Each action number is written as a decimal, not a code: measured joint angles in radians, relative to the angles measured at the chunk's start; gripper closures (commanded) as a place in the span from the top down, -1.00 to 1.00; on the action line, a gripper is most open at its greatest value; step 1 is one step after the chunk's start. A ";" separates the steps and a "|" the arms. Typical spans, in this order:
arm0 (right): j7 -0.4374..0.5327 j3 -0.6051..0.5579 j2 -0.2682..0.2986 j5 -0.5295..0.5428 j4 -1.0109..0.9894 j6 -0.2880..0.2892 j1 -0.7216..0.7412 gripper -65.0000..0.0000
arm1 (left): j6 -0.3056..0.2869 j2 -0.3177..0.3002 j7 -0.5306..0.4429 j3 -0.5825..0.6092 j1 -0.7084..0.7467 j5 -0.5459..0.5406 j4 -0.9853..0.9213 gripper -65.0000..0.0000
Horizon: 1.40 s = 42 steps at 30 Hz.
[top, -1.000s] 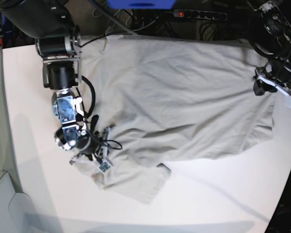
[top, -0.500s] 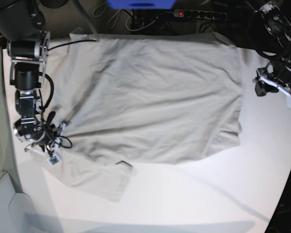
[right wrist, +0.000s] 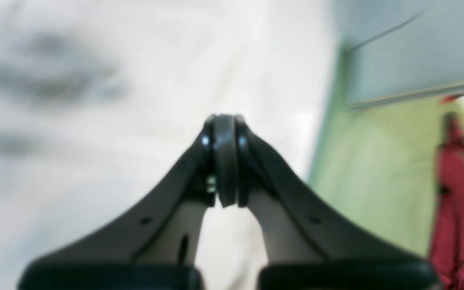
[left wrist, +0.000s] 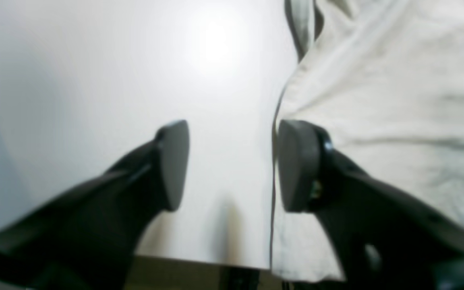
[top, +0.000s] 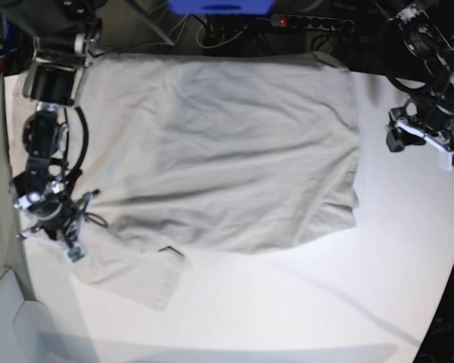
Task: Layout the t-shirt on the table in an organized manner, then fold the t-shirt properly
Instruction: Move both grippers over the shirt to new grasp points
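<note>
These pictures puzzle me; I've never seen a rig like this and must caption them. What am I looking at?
A two-armed robot is spreading a t-shirt on a white table. One picture looks down from above; the other two come from cameras on each wrist, looking along the fingers. The left gripper stands open over bare table at the shirt's edge, holding nothing. The right gripper is shut at the shirt's other side; whether cloth is pinched between its fingers is too blurred to tell. Cables and a power strip lie behind the table.
</note>
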 measured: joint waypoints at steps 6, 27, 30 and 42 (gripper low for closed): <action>-0.146 -0.084 -0.113 0.003 0.211 -0.002 -0.114 -1.00 | 0.006 -0.010 -0.004 -0.001 -0.081 0.003 -0.030 0.65; -0.085 -0.160 -0.171 0.026 0.282 -0.002 -0.487 -1.00 | 0.016 -0.092 -0.248 0.238 -0.468 0.015 -0.723 0.74; -0.087 -0.141 -0.169 0.022 0.283 -0.002 -0.487 -1.00 | 0.017 -0.091 -0.264 0.266 -0.467 0.013 -0.757 0.74; -0.090 -0.114 -0.169 0.021 0.283 -0.002 -0.487 -1.00 | 0.006 -0.099 -0.451 0.367 -0.509 -0.018 -0.946 0.22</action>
